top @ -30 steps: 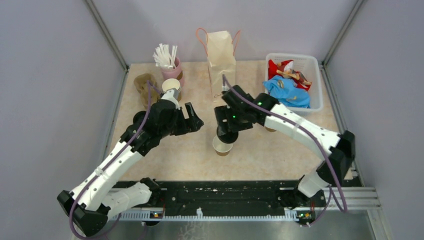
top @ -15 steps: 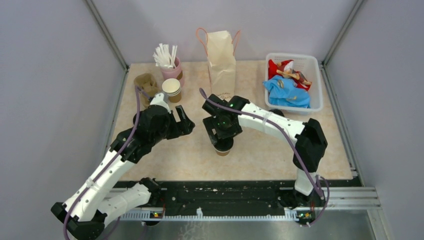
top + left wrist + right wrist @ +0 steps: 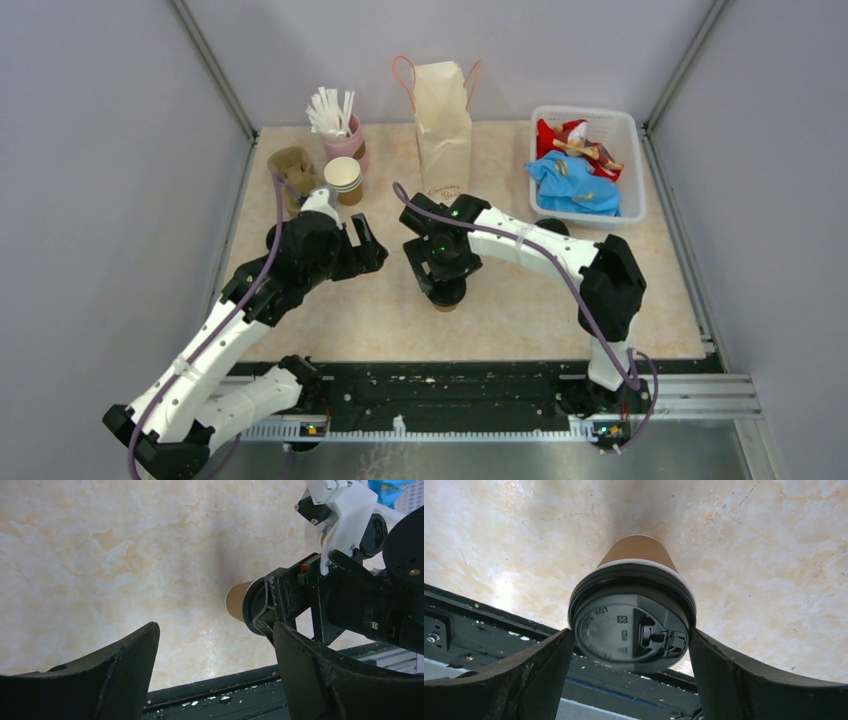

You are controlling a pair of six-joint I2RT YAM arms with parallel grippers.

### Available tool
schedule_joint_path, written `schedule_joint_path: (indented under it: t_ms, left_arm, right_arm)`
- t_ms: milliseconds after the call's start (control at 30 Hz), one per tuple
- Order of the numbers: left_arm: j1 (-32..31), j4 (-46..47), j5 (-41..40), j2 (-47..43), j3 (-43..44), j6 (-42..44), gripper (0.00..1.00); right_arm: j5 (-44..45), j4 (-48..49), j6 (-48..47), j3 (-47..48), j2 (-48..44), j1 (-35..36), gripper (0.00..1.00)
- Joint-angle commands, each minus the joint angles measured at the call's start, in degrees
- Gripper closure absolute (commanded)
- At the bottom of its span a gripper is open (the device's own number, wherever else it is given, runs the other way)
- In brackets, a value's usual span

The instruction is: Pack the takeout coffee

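A small brown paper cup stands on the table near its front edge, with a round black lid on its rim. My right gripper comes down from above, and both fingers touch the lid's sides. From the top view this gripper hides most of the cup. My left gripper hovers open to the cup's left with nothing in it. In the left wrist view the left gripper sees the cup sideways. A dark round lid peeks out behind the right arm.
A tall paper bag stands open at the back centre. To its left are a pink cup of white straws, a stack of lidless cups and a cardboard carrier. A white basket of packets sits back right.
My right arm swung left and lowered the black lid onto the open cup, which showed its white inside before. My left arm drew back to the left.
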Motion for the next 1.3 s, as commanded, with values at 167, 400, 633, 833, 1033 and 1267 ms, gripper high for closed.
schedule_joint_path:
  t_ms: [167,400,633,833,1033,1267]
  left_arm:
    - [0.78,1.43,0.91,0.38,-0.03,2.28,0.1]
    - [1.13,2.78,3.96,1.13,-0.49,2.65,0.08]
    - [2.26,9.28,18.02,4.96,-3.1,0.1,0.03]
    - [3.5,25.09,38.59,12.36,-10.96,-7.3,0.13]
    - [3.94,27.47,47.52,25.8,-10.22,-4.29,0.19]
    - [6.87,27.97,46.17,29.63,-9.7,-2.38,0.34]
  right_arm:
    - [3.02,-0.14,-0.06,3.01,1.32,0.77,0.16]
    - [3.76,-4.42,0.42,8.46,0.87,0.9,0.1]
    - [-3.26,-6.78,-1.74,11.58,-6.58,-1.69,0.04]
    - [-28.27,16.37,-1.36,-19.51,-24.0,-17.27,0.1]
    - [-43.71,33.73,0.5,-35.01,-26.31,-26.32,0.19]
    - [-53.27,46.88,3.43,-41.12,-21.84,-30.0,0.28]
